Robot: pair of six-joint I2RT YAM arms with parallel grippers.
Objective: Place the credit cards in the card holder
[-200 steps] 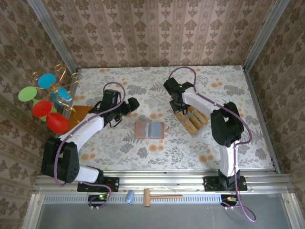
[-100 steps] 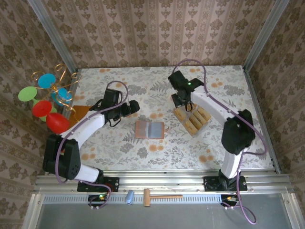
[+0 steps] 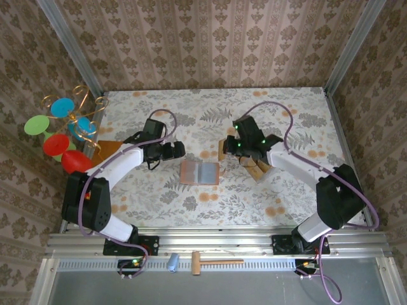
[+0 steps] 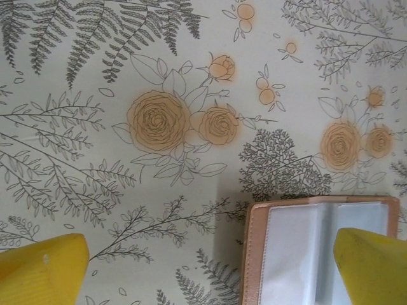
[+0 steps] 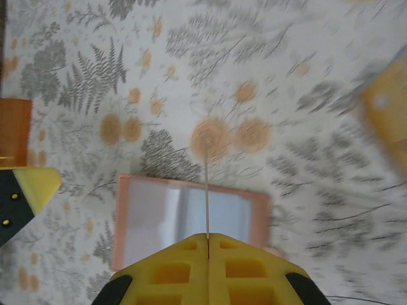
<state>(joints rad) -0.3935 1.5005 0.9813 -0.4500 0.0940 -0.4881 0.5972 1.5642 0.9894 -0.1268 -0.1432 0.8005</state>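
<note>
Right wrist view: right gripper (image 5: 208, 241) clenched on one card (image 5: 206, 184) by its end — probably light, stiff and slick, needing a firm pinch — with the open holder (image 5: 159, 219) at lower centre; left gripper (image 4: 206, 254) released.

Pale cream printed with grey ferns and orange roses on the worktop (image 3: 191, 108). Reddish-brown at the rim of the card holder (image 3: 200, 172), greyish inside. Tan-gold on the credit cards (image 3: 255, 169). Bright yellow on the fingers (image 4: 41, 273). Beige-brown damask on the walls (image 3: 203, 38).

Edge-on credit card (image 5: 206, 184) in right hand (image 5: 208, 241), above open card holder (image 5: 152, 222)
</note>
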